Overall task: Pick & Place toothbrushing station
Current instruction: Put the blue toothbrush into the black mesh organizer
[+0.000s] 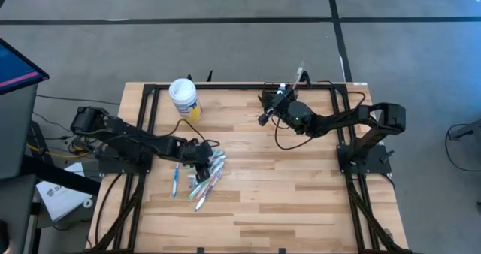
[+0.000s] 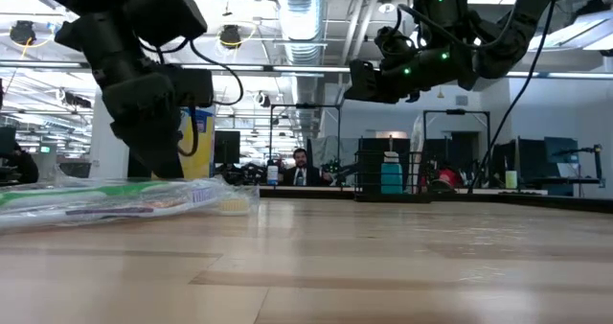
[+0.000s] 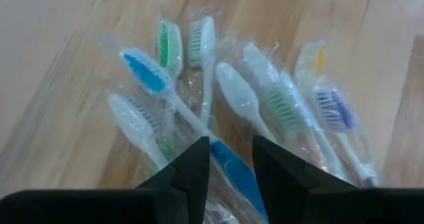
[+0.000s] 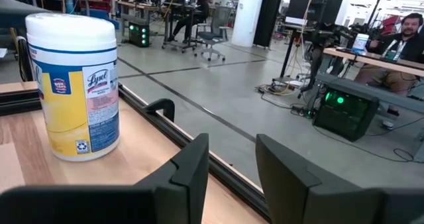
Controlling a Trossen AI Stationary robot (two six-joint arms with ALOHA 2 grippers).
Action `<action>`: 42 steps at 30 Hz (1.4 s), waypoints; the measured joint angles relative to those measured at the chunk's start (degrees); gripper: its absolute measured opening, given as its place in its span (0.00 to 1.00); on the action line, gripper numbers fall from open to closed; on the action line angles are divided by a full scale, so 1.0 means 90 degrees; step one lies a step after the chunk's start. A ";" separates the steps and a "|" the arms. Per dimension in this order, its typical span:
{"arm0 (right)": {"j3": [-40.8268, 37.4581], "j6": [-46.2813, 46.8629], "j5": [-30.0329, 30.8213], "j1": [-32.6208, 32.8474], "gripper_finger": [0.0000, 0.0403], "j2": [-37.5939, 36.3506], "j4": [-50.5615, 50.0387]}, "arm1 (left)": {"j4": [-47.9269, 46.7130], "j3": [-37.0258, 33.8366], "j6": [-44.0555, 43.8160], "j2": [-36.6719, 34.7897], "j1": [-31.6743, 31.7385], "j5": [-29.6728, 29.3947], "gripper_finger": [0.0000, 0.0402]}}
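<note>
Low view: caddy (image 2: pixel 388 173) below right fingers (image 4: pixel 192 168)

open-plan lab, workbenches (image 4: pixel 371 55), ceiling ducts (image 2: pixel 297 17)

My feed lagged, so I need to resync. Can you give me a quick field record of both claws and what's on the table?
left claw: open, low over the pile, blue-handled brush between its fingers
right claw: open, empty, raised off the table
wrapped toothbrushes: heaped together, lying flat
white tub: upright, apart from both claws
</note>
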 joint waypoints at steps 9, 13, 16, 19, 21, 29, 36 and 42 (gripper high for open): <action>0.0000 0.0008 0.0000 0.0000 0.29 0.0000 -0.0025 | 0.0024 0.0000 0.0024 -0.0148 0.0021 -0.0034 0.27; 0.0000 0.0010 0.0000 0.0000 0.29 0.0000 -0.0033 | 0.0055 0.0002 0.0024 -0.0285 0.0019 -0.0110 0.27; 0.0000 0.0011 0.0000 0.0000 0.29 0.0000 -0.0036 | 0.0016 0.0002 0.0007 -0.0246 0.0021 -0.0135 0.27; 0.0000 0.0011 -0.0002 0.0000 0.29 0.0000 -0.0054 | -0.0035 0.0002 0.0000 -0.0200 0.0021 -0.0294 0.27; 0.0000 0.0011 -0.0002 0.0000 0.29 0.0000 -0.0085 | -0.0006 0.0002 0.0000 -0.0200 0.0021 -0.0322 0.27; 0.0000 0.0011 -0.0002 0.0000 0.29 0.0000 -0.0099 | -0.0096 0.0002 0.0008 -0.0230 0.0041 -0.0370 0.27; 0.0000 0.0011 -0.0002 0.0000 0.29 0.0000 -0.0172 | -0.0098 0.0002 0.0034 -0.0266 0.0041 -0.0672 0.27; 0.0000 0.0011 -0.0002 -0.0002 0.29 0.0000 -0.0170 | -0.0098 0.0002 0.0002 -0.0266 0.0041 -0.0822 0.27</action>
